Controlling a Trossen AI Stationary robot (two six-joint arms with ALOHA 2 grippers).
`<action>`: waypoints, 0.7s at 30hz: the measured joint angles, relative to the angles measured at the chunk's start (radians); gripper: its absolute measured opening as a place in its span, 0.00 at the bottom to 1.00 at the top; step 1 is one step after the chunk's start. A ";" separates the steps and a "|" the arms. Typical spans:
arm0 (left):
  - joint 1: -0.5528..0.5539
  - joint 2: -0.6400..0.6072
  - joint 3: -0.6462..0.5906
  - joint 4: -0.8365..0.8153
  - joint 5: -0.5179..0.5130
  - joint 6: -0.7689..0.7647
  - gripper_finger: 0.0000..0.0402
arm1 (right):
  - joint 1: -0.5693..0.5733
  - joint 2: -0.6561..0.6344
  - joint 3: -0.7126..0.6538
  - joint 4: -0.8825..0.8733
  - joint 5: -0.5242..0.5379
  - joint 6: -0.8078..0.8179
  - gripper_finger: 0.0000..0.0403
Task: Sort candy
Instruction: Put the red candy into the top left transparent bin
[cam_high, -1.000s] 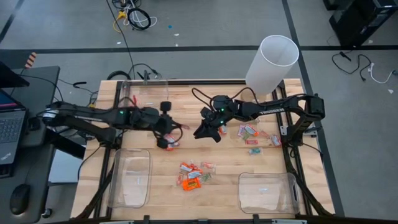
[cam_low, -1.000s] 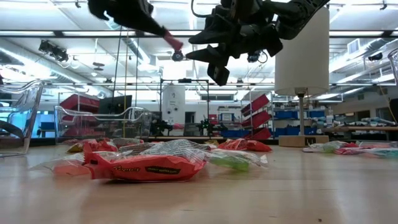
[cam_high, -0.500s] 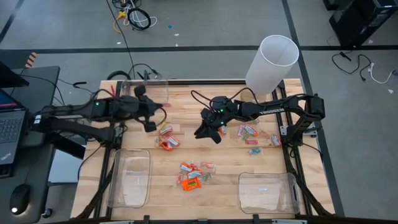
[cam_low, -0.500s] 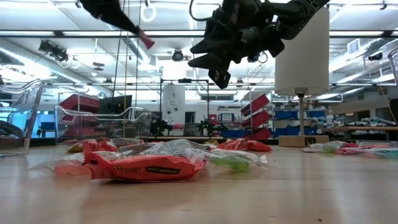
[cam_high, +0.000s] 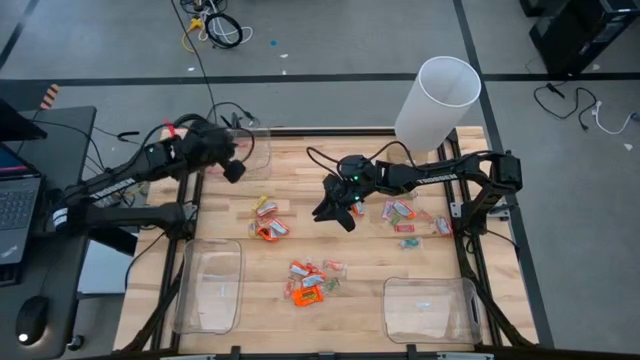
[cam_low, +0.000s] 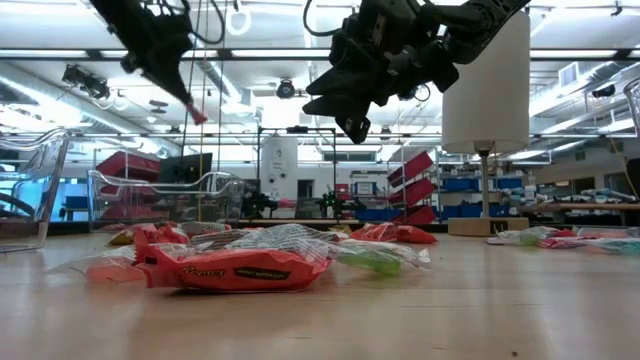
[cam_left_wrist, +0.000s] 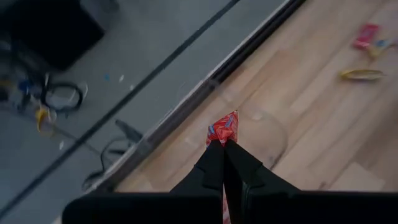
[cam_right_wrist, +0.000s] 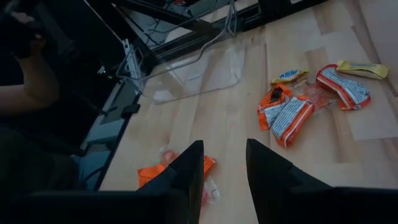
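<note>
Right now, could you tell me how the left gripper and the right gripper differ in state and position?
The left gripper is shut on a red candy, while the right gripper is open and holds nothing. The left gripper is over the clear bin at the table's far left corner; the right gripper hangs over the middle of the table, above scattered sweets. Both are raised clear of the tabletop.

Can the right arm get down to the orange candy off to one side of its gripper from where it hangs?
Probably yes: the right gripper hangs open above the table, and the orange candy lies off to one side of its fingers with nothing between them.
</note>
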 joint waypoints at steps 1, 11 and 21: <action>0.031 0.009 0.000 -0.007 0.025 0.001 0.00 | 0.000 0.000 0.000 0.000 0.000 0.000 0.26; 0.259 0.168 0.000 -0.067 0.146 0.069 0.00 | 0.000 0.000 0.000 -0.011 0.037 -0.028 0.26; 0.366 0.334 0.000 -0.066 0.147 0.158 0.00 | 0.000 0.000 -0.001 -0.028 0.076 -0.046 0.26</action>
